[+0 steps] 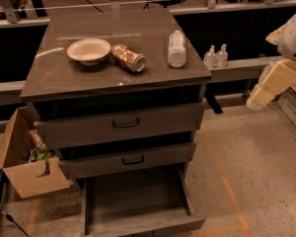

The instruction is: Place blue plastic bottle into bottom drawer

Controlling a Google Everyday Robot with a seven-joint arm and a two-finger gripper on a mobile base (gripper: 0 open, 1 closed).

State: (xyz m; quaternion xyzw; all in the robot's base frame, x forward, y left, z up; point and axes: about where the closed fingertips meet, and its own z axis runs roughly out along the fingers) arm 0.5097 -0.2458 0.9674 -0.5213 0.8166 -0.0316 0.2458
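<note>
- The cabinet (64, 80) is grey-brown and has three drawers.
- The blue plastic bottle (177, 48) is on top of the cabinet, near its right edge. Its white cap points to the back of the cabinet.
- A gold can (129, 58) lies on its side in the middle of the cabinet top.
- A pale bowl (89, 50) sits just left of the can, also on the cabinet top.
- The bottom drawer (138, 204) is pulled far out of the cabinet. Nothing is in it.
- The gripper (264, 90) is up in the air, well off to the right of the cabinet. It is not touching the bottle. It is open.
- Two small pump bottles (215, 56) stand on a ledge just past the cabinet's back right corner.
- A cardboard box (24, 167) sits on the floor to the left of the cabinet.
</note>
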